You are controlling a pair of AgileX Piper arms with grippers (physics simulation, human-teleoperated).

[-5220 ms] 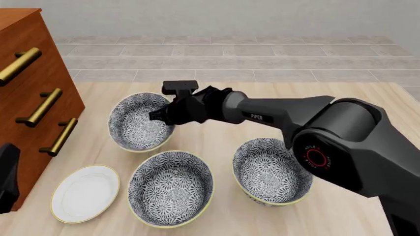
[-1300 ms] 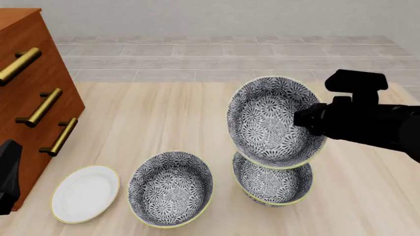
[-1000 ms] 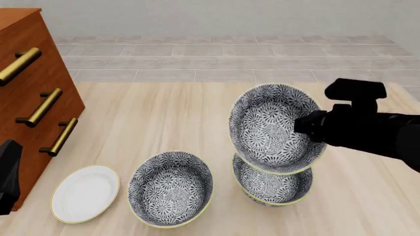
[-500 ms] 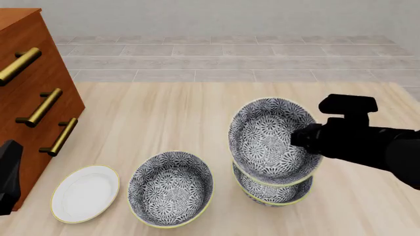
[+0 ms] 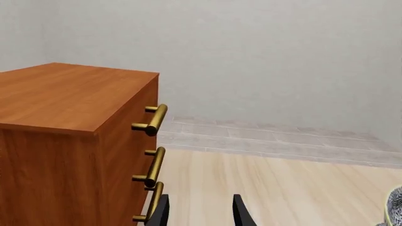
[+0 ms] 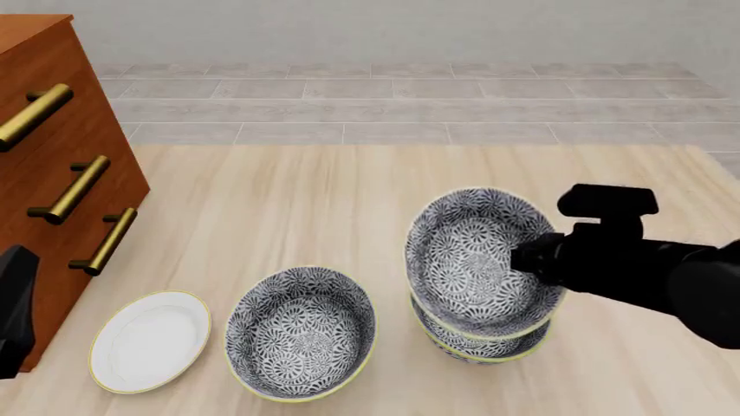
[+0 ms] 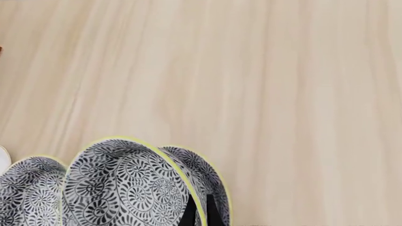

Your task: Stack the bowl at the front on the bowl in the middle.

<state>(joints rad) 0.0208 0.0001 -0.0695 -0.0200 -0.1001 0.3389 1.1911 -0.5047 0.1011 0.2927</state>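
The bowl at the front (image 6: 301, 331) stands alone on the table, patterned blue-grey and white with a yellowish rim; it also shows in the right wrist view (image 7: 28, 200). The bowl in the middle (image 6: 486, 345) sits to its right, mostly covered. A third patterned bowl (image 6: 477, 260) is held tilted just above it, and my right gripper (image 6: 528, 256) is shut on that bowl's right rim. In the right wrist view the fingers (image 7: 188, 213) pinch the held bowl's (image 7: 119, 188) rim, with the middle bowl (image 7: 212, 181) just behind. My left gripper (image 5: 199, 215) is open and holds nothing, beside the drawers.
A wooden chest of drawers (image 6: 52, 173) with brass handles stands at the left edge. A flat white plate (image 6: 151, 340) lies left of the front bowl. Part of the left arm (image 6: 12, 308) shows at the left border.
The right gripper took the third bowl from the far left, carried it right, and over the last second lowered it toward the middle bowl. The left arm has not moved.
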